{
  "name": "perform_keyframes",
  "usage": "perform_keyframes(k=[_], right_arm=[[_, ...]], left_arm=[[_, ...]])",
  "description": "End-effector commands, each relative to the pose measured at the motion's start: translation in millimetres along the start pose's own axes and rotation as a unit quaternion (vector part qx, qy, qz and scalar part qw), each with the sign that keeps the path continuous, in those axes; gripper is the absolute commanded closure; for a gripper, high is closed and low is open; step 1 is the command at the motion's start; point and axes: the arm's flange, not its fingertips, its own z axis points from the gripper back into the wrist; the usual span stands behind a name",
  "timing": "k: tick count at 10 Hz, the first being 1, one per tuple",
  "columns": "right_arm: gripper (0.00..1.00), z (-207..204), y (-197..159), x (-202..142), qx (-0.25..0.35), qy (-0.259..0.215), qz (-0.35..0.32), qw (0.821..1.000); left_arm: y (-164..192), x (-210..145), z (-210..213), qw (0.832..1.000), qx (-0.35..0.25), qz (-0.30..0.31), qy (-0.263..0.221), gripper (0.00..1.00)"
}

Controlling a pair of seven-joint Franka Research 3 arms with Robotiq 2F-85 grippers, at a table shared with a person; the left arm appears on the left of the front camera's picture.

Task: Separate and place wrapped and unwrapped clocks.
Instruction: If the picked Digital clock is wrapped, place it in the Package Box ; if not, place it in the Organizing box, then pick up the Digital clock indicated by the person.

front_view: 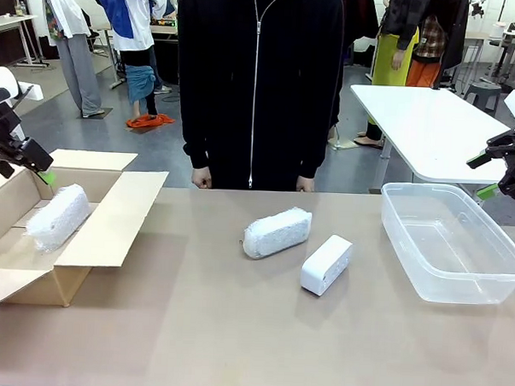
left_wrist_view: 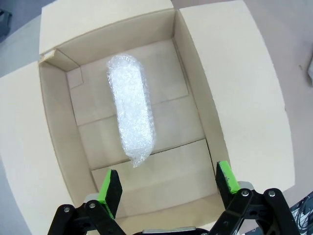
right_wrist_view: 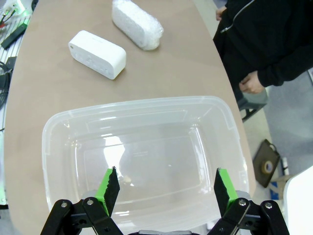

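Meanwhile, one wrapped bundle [left_wrist_view: 131, 110] lies in the box [front_view: 110, 229] at left; a second bundle [front_view: 277, 231] sits on the bench [front_view: 234, 337] just beside the unwrapped clock [front_view: 326, 264]. Jaws apart and empty, the left gripper [left_wrist_view: 168, 183] hovers over the box, the right gripper [right_wrist_view: 166, 188] over the tub [front_view: 458, 291]. Grabbing either neighbour could knock the other.

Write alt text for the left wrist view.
One bubble-wrapped bundle lies lengthwise on the floor of an open cardboard box, seen from above. The left gripper hangs over the box's near end, its green-padded jaws open and holding nothing.
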Motion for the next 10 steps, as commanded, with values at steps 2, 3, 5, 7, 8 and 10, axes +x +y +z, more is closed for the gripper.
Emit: perform_keyframes(k=[2, 3, 5, 7, 8, 10], right_arm=[[0.00, -2.0, 0.1, 0.0, 0.001, 0.000, 0.000, 1.000], [0.00, -2.0, 0.1, 0.0, 0.001, 0.000, 0.000, 1.000], [0.00, -2.0, 0.1, 0.0, 0.001, 0.000, 0.000, 1.000], [0.00, -2.0, 0.1, 0.0, 0.001, 0.000, 0.000, 1.000], [0.00, -2.0, 0.1, 0.0, 0.001, 0.000, 0.000, 1.000], [0.00, -2.0, 0.1, 0.0, 0.001, 0.000, 0.000, 1.000]], left_arm=[[-5.6, -9.6, -0.5, 1.000, 0.011, -0.006, -0.016, 0.00], [-1.5, -2.3, 2.5, 1.000, 0.000, -0.001, -0.004, 0.00], [-1.5, -2.3, 2.5, 1.000, 0.000, -0.001, -0.004, 0.00], [-1.5, -2.3, 2.5, 1.000, 0.000, -0.001, -0.004, 0.00], [-1.5, -2.3, 2.5, 1.000, 0.000, -0.001, -0.004, 0.00], [-1.5, -2.3, 2.5, 1.000, 0.000, -0.001, -0.004, 0.00]])
